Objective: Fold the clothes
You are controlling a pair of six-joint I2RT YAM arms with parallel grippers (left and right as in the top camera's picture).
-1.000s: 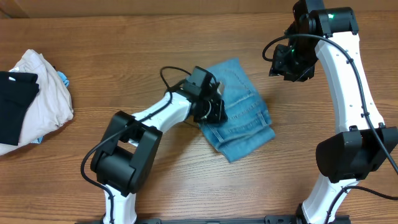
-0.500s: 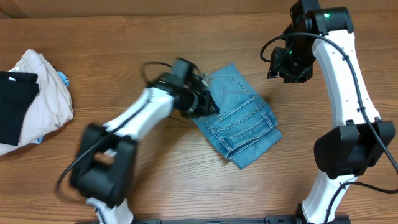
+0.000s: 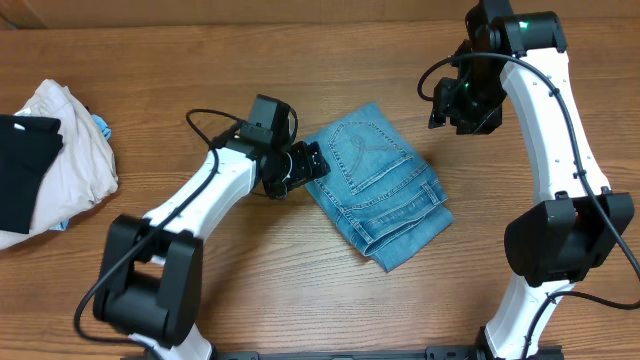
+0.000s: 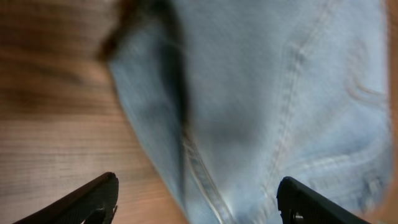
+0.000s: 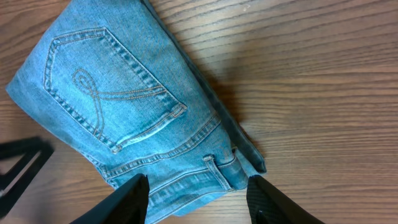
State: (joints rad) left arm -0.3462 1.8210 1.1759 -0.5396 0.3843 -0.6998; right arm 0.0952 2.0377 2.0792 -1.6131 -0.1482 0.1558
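Observation:
The clothes, a pair of light-blue denim jeans, lie folded into a compact bundle at the table's middle, back pocket facing up. My left gripper sits at the bundle's left edge, open. In the left wrist view its fingers straddle the jeans' edge without pinching it. My right gripper hangs above the table, to the upper right of the bundle. It is open, and the right wrist view looks down on the pocket and waistband between its fingers, well clear of the fabric.
A pile of cream-white garments with a black garment on top lies at the far left edge. Bare wooden table surrounds the jeans.
My left gripper has opened, let go of the jeans and drawn back to the left. The jeans have settled flat in a folded bundle. The right arm has hardly moved.

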